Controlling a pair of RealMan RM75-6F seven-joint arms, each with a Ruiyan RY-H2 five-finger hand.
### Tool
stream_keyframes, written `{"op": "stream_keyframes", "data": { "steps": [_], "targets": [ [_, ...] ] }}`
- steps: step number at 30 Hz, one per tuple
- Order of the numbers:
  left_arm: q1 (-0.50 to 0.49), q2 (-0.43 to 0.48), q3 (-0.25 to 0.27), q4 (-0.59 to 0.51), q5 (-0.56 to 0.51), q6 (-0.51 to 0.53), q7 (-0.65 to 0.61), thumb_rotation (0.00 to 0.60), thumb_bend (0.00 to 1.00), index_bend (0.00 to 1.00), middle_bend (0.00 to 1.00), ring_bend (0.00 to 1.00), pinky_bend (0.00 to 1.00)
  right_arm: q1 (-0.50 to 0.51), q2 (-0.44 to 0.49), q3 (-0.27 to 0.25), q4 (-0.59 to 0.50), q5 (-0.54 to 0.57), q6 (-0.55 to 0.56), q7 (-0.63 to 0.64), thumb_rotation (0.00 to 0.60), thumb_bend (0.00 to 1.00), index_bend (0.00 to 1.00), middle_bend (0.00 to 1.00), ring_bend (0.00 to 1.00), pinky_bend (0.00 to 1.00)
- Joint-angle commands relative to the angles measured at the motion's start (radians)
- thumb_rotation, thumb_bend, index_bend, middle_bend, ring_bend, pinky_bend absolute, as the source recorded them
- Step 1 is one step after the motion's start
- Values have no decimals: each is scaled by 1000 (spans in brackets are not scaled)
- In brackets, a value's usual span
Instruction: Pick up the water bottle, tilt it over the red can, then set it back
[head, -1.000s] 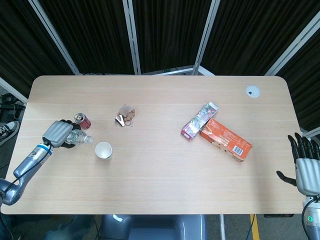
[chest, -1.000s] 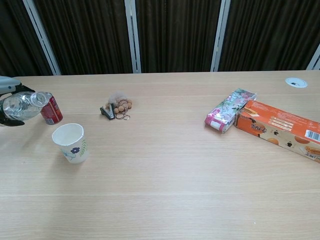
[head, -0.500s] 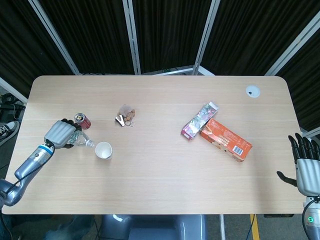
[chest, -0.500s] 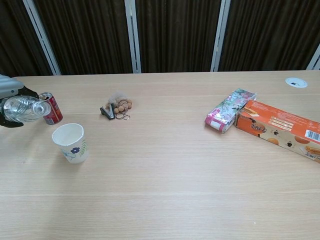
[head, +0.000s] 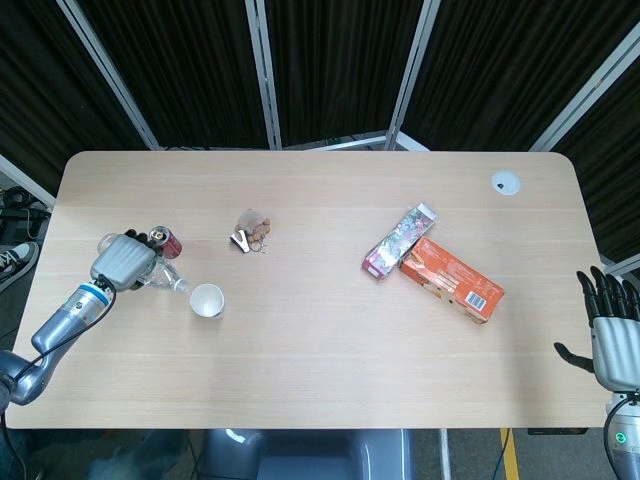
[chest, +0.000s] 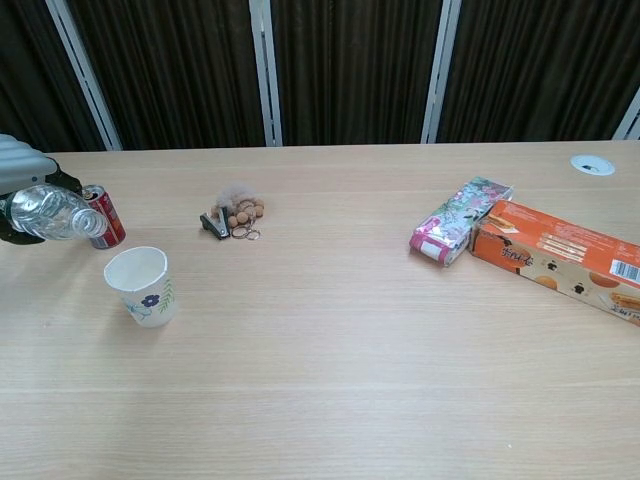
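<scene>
Bottle (chest: 55, 213) sits in the left hand (head: 122, 261), fingers wrapped around its body, at the table's (head: 320, 340) left end. It is tipped with its neck pointing right and slightly down. In the chest view its neck end overlaps the can (chest: 104, 216), which stands upright just behind. A paper cup (chest: 141, 285) stands upright nearer the camera, apart from both. The right hand (head: 612, 335) hangs off the table's right edge, fingers spread, holding nothing. Mid-table lie a stapler with small round bits (head: 252, 233). Further right, a flowered carton (chest: 458, 232) lies touching an orange box (chest: 555, 257). A white disc (head: 505, 182) sits near the far right corner.
</scene>
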Motion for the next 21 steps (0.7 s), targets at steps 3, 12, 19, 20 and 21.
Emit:
{"op": "stream_keyframes", "data": {
  "steps": [3,12,19,20,21],
  "targets": [
    [-11,2,-6,-23,-10,-10,54,600,472,475,438,307,351,0,1,1,-1,1,0,1,600,0,0,0,0,0],
    [-15,5,-10,-37,-24,-16,98,600,472,475,438,307,351,1,0,2,2,5,-3,3,600,0,0,0,0,0],
    [-16,5,-8,-37,-24,-12,106,600,472,474,439,307,351,1,1,2,3,7,-4,4,600,0,0,0,0,0],
    [-15,4,-6,-35,-22,-9,100,600,474,474,439,307,352,1,1,2,3,7,-5,3,600,0,0,0,0,0],
    [-13,3,-4,-33,-19,-3,92,600,474,474,439,307,352,1,0,1,4,7,-5,3,600,0,0,0,0,0]
  ]
}}
